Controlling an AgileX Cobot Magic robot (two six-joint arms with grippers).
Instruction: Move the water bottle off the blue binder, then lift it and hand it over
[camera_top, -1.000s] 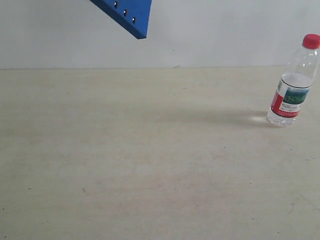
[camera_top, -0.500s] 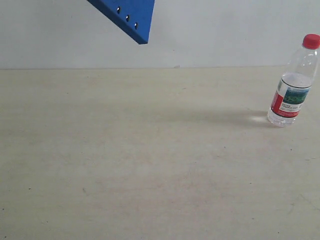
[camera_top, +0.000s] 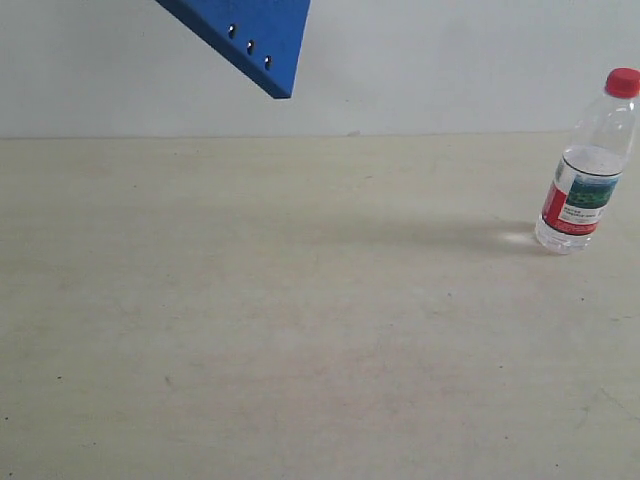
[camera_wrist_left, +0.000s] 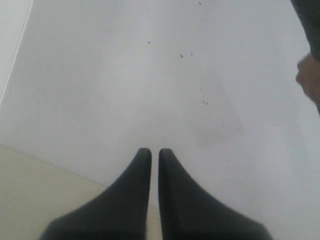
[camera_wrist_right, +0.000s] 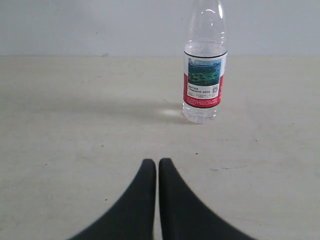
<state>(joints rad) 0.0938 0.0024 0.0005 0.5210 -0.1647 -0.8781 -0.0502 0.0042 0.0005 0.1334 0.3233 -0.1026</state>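
The water bottle (camera_top: 585, 165), clear with a red cap and a red, white and green label, stands upright on the table at the far right. In the right wrist view the bottle (camera_wrist_right: 203, 75) stands some way ahead of my right gripper (camera_wrist_right: 158, 162), which is shut and empty. A corner of the blue binder (camera_top: 255, 30), with three small holes along its edge, hangs in the air at the top left; what holds it is out of view. My left gripper (camera_wrist_left: 151, 151) is shut on nothing and faces a pale wall. Neither gripper shows in the exterior view.
The beige table (camera_top: 300, 300) runs back to a light grey wall (camera_top: 450, 60). In the left wrist view a dark sleeve with a bit of a person's hand (camera_wrist_left: 311, 75) shows at the frame's edge.
The binder's corner has sunk a little lower in the exterior view. The bottle has not moved.
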